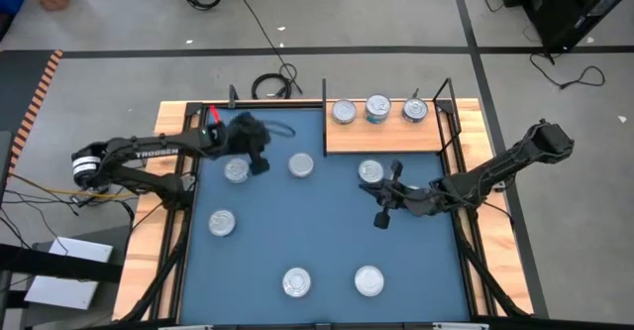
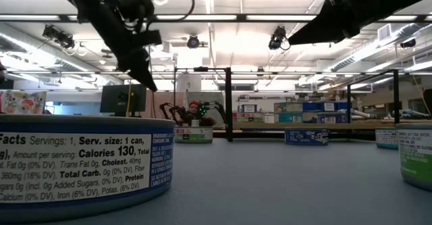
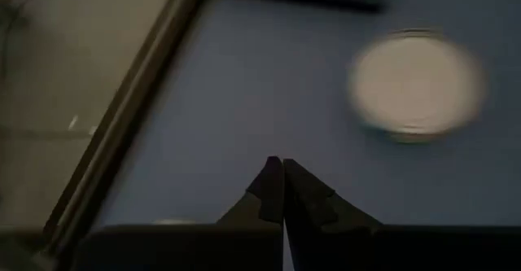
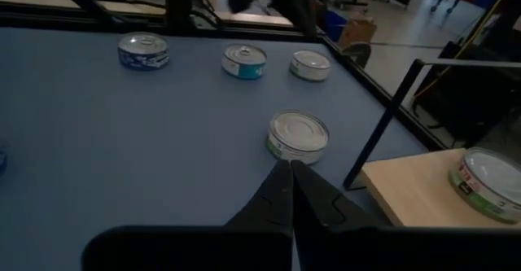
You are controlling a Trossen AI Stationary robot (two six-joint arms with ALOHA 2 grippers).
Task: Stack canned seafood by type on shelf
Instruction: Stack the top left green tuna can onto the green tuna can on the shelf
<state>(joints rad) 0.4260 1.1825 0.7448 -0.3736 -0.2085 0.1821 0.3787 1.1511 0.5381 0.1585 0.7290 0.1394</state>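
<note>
- Wooden shelf board point(image 1: 386, 137) lies at the far edge of the blue mat point(image 1: 317, 241), toward the right arm's side.
- Three tins stand in a row on the board's far part: one silver-lidded point(image 1: 344, 112), one with a bluish side point(image 1: 377, 108), one more point(image 1: 414, 110).
- One tin point(image 1: 370, 172) sits on the mat just off the board's near edge; the right wrist view shows another with a green-and-white label point(image 4: 298, 135), close ahead of that arm's fingers.
- Six more tins are loose on the mat, away from the board: two point(image 1: 301, 165) point(image 1: 236, 170) in the row nearest the board, one point(image 1: 222, 223) farther out on the left arm's side, two point(image 1: 296, 282) point(image 1: 369, 281) along the mat's near edge, one partly hidden under the right arm.
- Left gripper point(image 1: 260, 165): fingers pressed together, holding nothing, raised above the mat between the two tins nearest the board's left end.
- Right gripper point(image 1: 380, 219): fingers pressed together, empty, over the mat near the tin by the board's edge.
- Low view: a tin's nutrition label point(image 2: 84, 164) fills the near foreground.
</note>
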